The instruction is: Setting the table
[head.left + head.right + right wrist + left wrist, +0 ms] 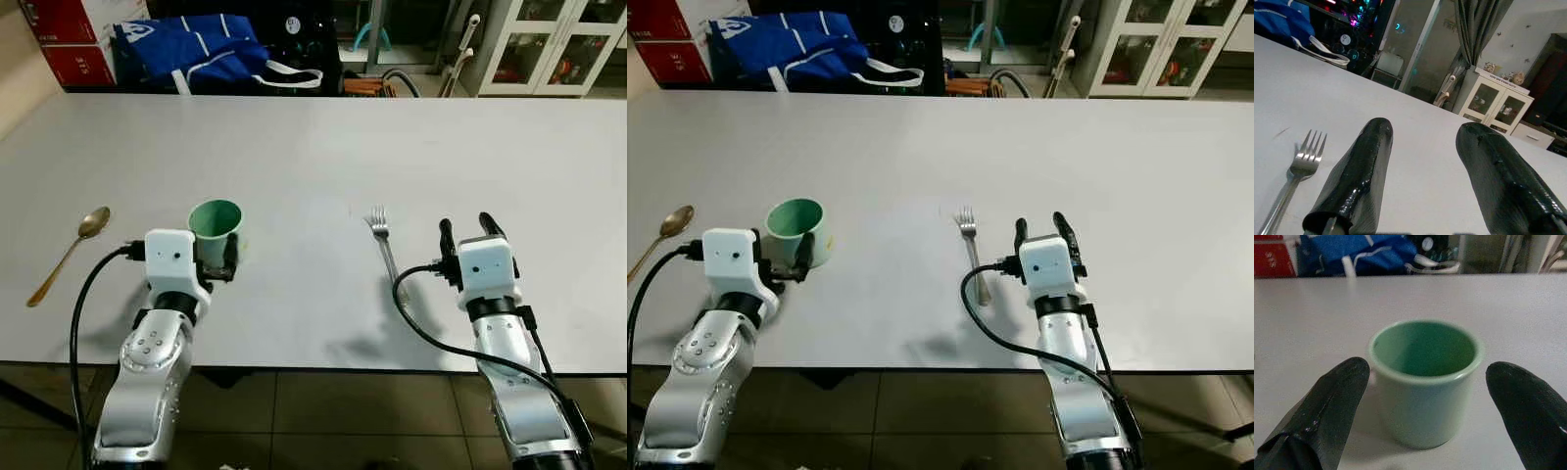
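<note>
A pale green cup (pixel 217 228) stands upright on the white table (pixel 313 147), near the front left. My left gripper (pixel 214 257) is open with one finger on each side of the cup (pixel 1422 382); a small gap shows on both sides. A silver fork (pixel 385 250) lies near the front edge, tines pointing away from me. Just right of the fork, my right gripper (pixel 465 223) hovers open over the table with nothing between its fingers (pixel 1359 171). A gold spoon (pixel 71 253) lies at the far left, bowl pointing away.
Beyond the table's far edge sit a blue bag (pixel 196 49) and red boxes (pixel 69 39) at the left, and a white glass-door cabinet (pixel 558 44) at the right. Tiled floor shows below the front edge.
</note>
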`<state>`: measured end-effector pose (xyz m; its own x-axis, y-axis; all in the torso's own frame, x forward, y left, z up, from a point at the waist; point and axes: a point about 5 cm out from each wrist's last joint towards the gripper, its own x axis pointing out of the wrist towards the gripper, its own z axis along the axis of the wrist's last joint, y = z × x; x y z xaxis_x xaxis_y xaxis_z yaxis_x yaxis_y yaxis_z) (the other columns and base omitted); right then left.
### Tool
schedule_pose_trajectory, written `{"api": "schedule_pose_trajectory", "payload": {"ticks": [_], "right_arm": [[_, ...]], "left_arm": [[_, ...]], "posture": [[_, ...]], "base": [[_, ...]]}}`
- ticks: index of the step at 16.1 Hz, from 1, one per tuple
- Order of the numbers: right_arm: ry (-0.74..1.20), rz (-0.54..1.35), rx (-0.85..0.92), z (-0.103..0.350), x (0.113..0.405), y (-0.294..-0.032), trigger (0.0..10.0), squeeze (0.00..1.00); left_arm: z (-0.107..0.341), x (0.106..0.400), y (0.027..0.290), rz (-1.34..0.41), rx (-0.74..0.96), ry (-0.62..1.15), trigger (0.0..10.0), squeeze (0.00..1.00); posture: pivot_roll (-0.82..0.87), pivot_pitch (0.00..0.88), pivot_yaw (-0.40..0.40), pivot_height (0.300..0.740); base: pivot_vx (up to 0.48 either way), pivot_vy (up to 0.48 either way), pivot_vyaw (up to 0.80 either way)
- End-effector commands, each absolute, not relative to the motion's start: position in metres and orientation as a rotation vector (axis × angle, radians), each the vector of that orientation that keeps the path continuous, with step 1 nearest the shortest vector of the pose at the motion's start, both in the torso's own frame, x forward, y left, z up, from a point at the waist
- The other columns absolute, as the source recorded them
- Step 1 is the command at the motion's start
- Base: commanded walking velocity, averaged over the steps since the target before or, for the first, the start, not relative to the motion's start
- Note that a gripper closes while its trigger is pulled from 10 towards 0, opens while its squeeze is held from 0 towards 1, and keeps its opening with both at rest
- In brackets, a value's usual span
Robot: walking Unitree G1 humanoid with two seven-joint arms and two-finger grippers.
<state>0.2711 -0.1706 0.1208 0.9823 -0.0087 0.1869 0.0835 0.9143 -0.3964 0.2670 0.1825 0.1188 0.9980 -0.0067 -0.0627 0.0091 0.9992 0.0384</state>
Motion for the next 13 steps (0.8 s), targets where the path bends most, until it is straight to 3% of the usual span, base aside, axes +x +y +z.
{"api": "schedule_pose_trajectory", "payload": {"ticks": [1,5,6,7,12,13], "right_arm": [[-0.179,-0.035,-0.419,0.121,0.271,-0.168,10.0,0.0],[-0.182,-0.027,-0.425,0.123,0.27,-0.168,10.0,0.0],[-0.184,-0.03,-0.428,0.124,0.27,-0.169,10.0,0.0],[-0.183,-0.032,-0.431,0.125,0.269,-0.17,10.0,0.0],[-0.18,-0.035,-0.441,0.126,0.268,-0.17,10.0,0.0],[-0.177,-0.036,-0.442,0.125,0.268,-0.171,10.0,0.0]], "left_arm": [[0.116,0.272,0.187,0.007,0.042,0.069,10.0,0.0],[0.095,0.289,0.192,0.024,0.029,0.128,10.0,0.0],[0.097,0.293,0.188,0.0,0.029,0.113,10.0,0.19],[0.098,0.296,0.183,-0.02,0.033,0.105,10.0,1.0],[0.096,0.309,0.176,-0.038,0.025,0.096,10.0,1.0],[0.096,0.312,0.177,-0.035,0.036,0.096,10.0,0.75]], "posture": [[-0.13,0.0,0.034,0.74],[-0.15,0.0,0.028,0.74],[-0.16,0.004,0.027,0.74],[-0.16,0.003,0.027,0.74],[-0.17,0.01,0.029,0.74],[-0.17,0.012,0.03,0.74]], "base": [[0.0,0.0,0.0],[0.0,0.0,0.0],[0.0,0.0,0.0],[0.0,0.0,0.0],[0.0,0.0,0.0],[0.0,0.0,0.0]]}}
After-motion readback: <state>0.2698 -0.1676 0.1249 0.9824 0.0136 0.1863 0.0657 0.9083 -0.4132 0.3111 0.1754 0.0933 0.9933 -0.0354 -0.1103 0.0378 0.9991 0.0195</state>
